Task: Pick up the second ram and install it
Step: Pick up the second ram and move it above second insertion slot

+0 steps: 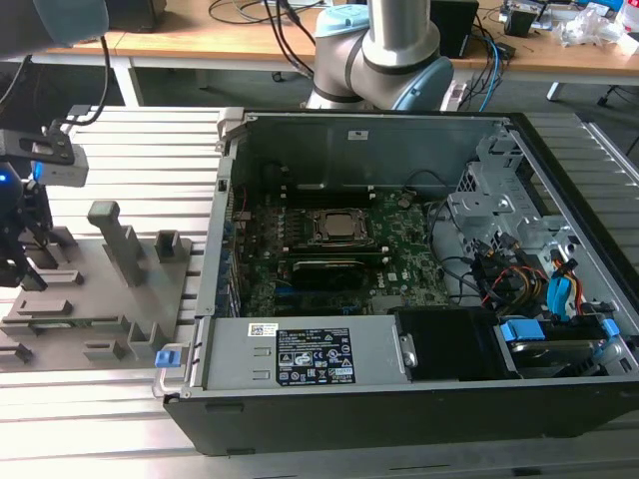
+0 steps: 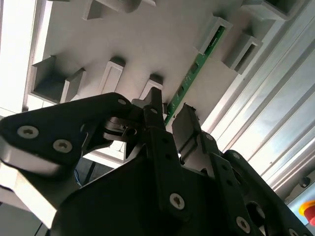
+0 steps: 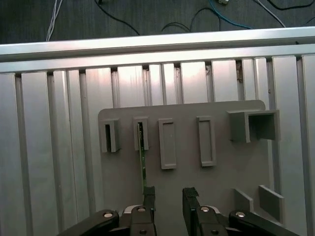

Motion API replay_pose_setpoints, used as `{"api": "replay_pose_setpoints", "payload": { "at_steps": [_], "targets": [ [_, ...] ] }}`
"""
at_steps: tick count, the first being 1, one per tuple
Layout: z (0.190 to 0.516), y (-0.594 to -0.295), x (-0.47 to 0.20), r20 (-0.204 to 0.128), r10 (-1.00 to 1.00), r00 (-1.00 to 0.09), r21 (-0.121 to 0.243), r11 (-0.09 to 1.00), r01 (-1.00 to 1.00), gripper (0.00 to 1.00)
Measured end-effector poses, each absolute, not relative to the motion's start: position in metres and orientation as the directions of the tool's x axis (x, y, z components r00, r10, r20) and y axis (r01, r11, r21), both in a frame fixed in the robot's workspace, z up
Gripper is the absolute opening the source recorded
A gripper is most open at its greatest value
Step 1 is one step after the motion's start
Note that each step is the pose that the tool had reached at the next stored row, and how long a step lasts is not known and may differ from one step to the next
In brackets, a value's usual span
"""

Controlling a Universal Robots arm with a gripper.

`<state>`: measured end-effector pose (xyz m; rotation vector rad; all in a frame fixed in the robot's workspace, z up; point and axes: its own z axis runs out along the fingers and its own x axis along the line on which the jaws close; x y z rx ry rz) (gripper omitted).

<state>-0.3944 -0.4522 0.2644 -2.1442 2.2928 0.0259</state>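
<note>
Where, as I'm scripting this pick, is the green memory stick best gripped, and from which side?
Probably the memory stick by its long free stretch, clear of the slotted block, from above, pinching its two flat faces. It stands on edge on the grey holder plate, thin edge up.

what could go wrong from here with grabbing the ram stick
1. In the first wrist view the green RAM stick lines up with one finger of the open gripper, not the gap, so a descent might strike its edge.
2. One end sits inside a narrow grey holder block; a skewed grip could jam it there.
</note>
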Motion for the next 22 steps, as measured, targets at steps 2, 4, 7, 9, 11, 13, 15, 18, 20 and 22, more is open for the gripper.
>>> {"api": "replay_pose_setpoints", "payload": {
  "at_steps": [2, 4, 7, 9, 11, 13, 15, 18, 20, 22],
  "targets": [
    [0.261, -0.453, -0.394, -0.012, -0.998, -0.065, 0.010, 0.065, -0.998, 0.36],
    [0.255, -0.465, -0.394, -0.012, -0.998, -0.060, 0.010, 0.060, -0.998, 0.36],
    [0.230, -0.473, -0.388, -0.011, -0.998, -0.054, 0.011, 0.054, -0.998, 0.36],
    [0.222, -0.473, -0.388, -0.011, -0.999, -0.053, 0.011, 0.053, -0.999, 0.36],
    [0.218, -0.473, -0.388, -0.011, -0.999, -0.051, 0.011, 0.051, -0.999, 0.36],
    [0.212, -0.473, -0.388, -0.011, -0.999, -0.050, 0.011, 0.050, -0.999, 0.36],
    [0.206, -0.474, -0.388, -0.011, -0.999, -0.047, 0.011, 0.047, -0.999, 0.36],
    [0.202, -0.475, -0.388, -0.011, -0.999, -0.045, 0.011, 0.045, -0.999, 0.36],
    [0.202, -0.475, -0.388, -0.011, -0.999, -0.045, 0.011, 0.045, -0.999, 0.36],
    [0.202, -0.475, -0.388, -0.011, -0.999, -0.045, 0.011, 0.045, -0.999, 0.28]
  ]
}}
